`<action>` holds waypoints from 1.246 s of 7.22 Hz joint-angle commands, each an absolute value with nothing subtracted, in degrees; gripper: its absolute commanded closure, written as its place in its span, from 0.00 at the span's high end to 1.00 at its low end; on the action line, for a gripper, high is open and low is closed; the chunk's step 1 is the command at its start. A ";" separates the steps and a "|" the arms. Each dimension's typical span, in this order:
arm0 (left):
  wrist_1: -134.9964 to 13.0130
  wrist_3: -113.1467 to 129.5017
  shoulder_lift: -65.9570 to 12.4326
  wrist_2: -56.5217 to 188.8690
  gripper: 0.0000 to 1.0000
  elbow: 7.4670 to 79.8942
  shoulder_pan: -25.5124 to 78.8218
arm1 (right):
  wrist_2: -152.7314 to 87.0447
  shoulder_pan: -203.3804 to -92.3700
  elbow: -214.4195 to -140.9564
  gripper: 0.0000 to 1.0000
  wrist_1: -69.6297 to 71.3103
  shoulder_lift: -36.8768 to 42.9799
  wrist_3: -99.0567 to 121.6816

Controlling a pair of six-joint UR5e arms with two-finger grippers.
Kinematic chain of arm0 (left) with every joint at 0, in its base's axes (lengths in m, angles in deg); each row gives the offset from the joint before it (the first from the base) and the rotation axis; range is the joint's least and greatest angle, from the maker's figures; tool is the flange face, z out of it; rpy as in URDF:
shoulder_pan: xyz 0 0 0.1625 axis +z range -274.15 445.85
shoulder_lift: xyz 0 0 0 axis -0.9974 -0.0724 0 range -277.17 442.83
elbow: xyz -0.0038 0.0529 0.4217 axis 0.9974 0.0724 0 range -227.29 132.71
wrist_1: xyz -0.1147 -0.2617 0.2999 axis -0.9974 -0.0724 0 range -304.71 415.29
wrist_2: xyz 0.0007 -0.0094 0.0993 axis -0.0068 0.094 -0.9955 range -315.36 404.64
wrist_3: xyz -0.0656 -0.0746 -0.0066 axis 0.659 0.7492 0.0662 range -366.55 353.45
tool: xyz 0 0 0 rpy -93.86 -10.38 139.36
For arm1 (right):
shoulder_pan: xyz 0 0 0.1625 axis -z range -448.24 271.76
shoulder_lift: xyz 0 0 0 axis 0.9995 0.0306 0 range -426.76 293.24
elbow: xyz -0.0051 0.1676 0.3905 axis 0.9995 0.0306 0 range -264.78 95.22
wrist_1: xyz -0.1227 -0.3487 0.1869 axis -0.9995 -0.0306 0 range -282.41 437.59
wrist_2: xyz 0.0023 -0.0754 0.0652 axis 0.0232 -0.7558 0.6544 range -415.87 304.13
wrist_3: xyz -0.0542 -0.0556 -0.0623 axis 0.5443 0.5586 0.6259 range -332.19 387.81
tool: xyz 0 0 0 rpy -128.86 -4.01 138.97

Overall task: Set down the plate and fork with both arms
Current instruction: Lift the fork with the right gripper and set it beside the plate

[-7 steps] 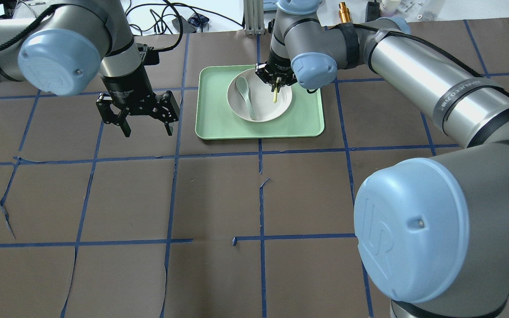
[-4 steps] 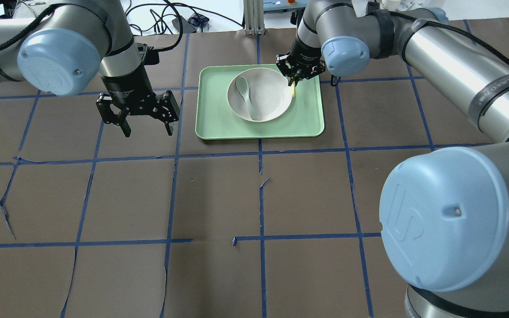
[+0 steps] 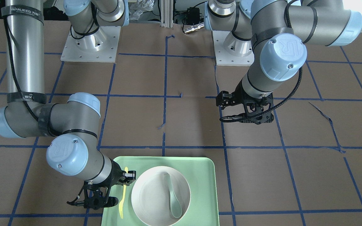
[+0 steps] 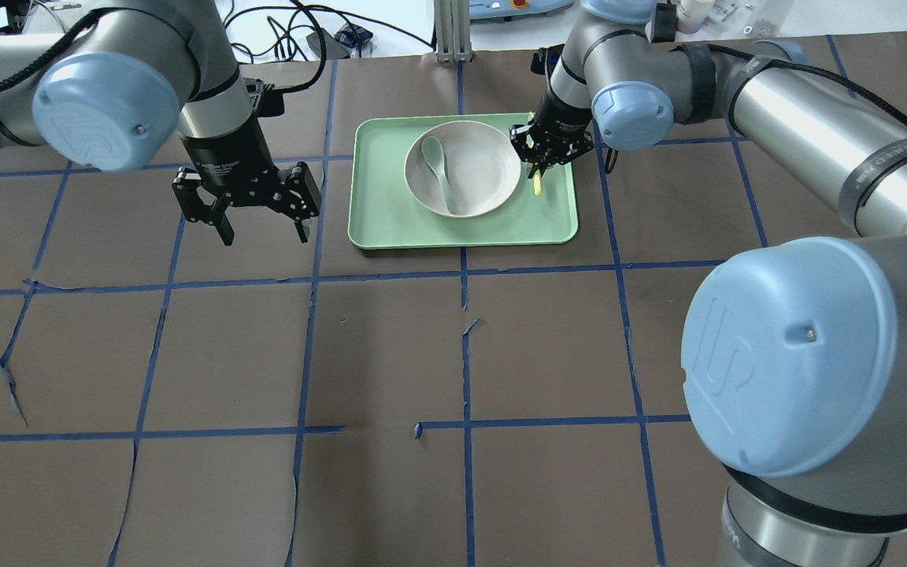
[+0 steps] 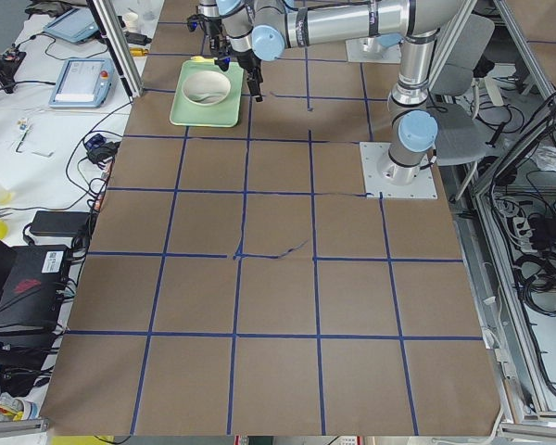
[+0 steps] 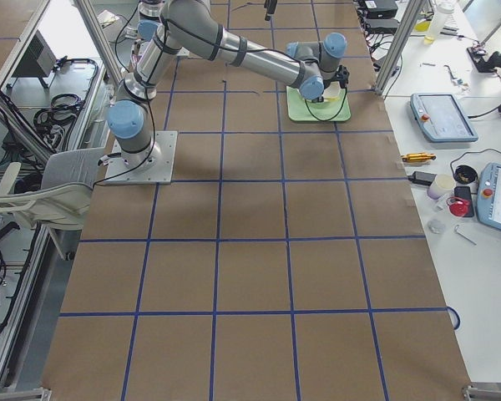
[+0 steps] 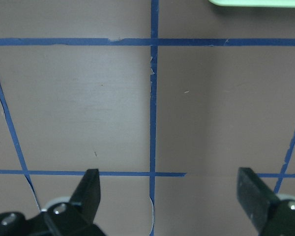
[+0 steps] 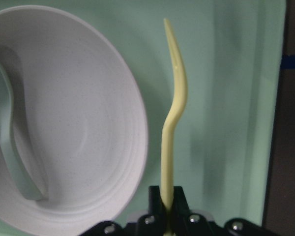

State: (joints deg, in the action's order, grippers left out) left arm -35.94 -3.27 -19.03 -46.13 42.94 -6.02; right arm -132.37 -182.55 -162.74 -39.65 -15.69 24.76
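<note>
On the overhead view, my left gripper [image 4: 263, 228] hangs over the brown paper-covered table with its blue tape grid [image 4: 390, 346], to the left of the rectangular pale-green tray [image 4: 556, 220], its 2 fingers spread wide with nothing between them. My right gripper [image 4: 538, 165] is over the tray's right side, clamped on the slim pale-yellow plastic fork [image 4: 537, 186], which points toward me just beside the round off-white plate [image 4: 481, 169]. The plate sits in the middle of the tray, and a pale grey-green spoon [image 4: 439, 169] lies inside it. The front-facing view shows the fork running along the strip of tray between the plate's rim and the tray's edge, with the black jaws pinched near one end. I cannot tell whether its free end touches the tray. From the table's left end I see the tray and plate at the far end, with both arms gathered near them, too small to judge the fingers. From the right end the near arm reaches onto the tray. The left wrist camera shows both black fingers far apart over bare paper and tape. The right wrist camera shows the jaws tight on the fork's end, the curved fork lying over green tray just beside the plate's rim.
</note>
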 commanded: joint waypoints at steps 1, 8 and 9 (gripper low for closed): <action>-35.94 -3.12 -19.03 -45.97 1.00 42.97 -6.08 | -132.59 -182.46 -163.18 0.24 -40.97 -16.92 27.00; -35.94 -2.60 -18.95 -45.80 1.00 42.80 -6.43 | -146.20 -182.46 -165.55 1.00 -26.62 -1.33 33.00; -35.86 -0.68 -18.51 -45.80 1.00 42.63 -6.70 | -146.13 -182.55 -165.73 1.00 -24.65 2.64 32.91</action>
